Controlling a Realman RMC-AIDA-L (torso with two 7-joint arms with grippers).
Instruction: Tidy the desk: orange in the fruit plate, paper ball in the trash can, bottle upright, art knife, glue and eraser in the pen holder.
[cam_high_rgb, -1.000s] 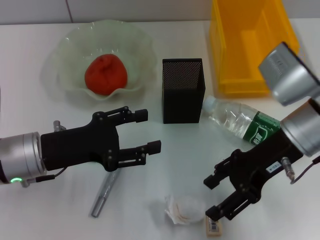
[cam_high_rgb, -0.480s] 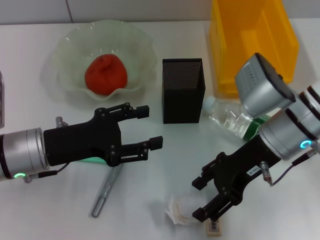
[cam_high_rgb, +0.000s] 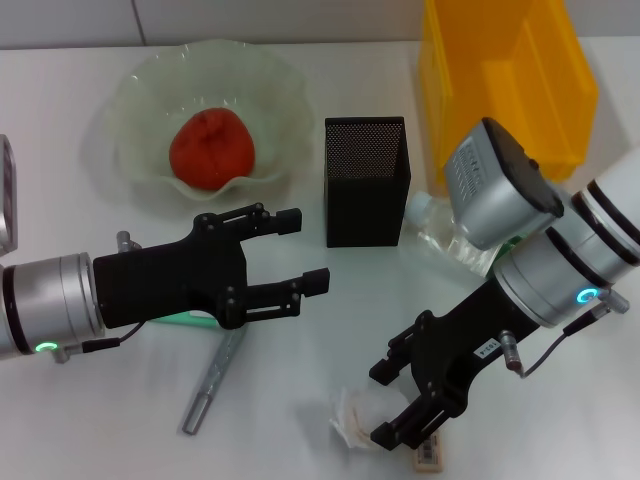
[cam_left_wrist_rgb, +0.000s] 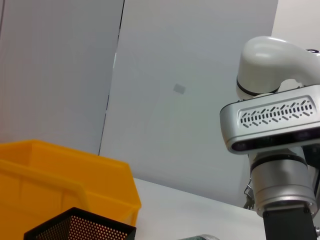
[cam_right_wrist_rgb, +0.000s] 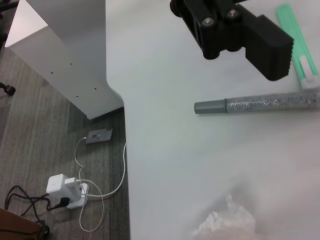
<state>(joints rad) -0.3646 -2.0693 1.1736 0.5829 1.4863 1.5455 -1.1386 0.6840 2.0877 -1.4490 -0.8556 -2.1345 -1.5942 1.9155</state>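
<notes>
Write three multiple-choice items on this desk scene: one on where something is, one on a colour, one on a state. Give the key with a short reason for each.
1. Where is the orange?
A. In the fruit plate
B. In the trash can
C. On the bare table beside the bottle

2. What colour is the trash can?
A. Black
B. Yellow
C. Pale green

3. How does the bottle stand?
A. Upright on the table
B. Lying on its side on the table
C. Upright inside the pen holder

Key:
1 A: the orange sits inside the fruit plate, behind the open left gripper.
2 B: the trash can is bright yellow; the pen holder is the black one.
3 B: the bottle lies on its side next to the pen holder, partly hidden by the right arm, whose open right gripper is at the paper ball.
</notes>
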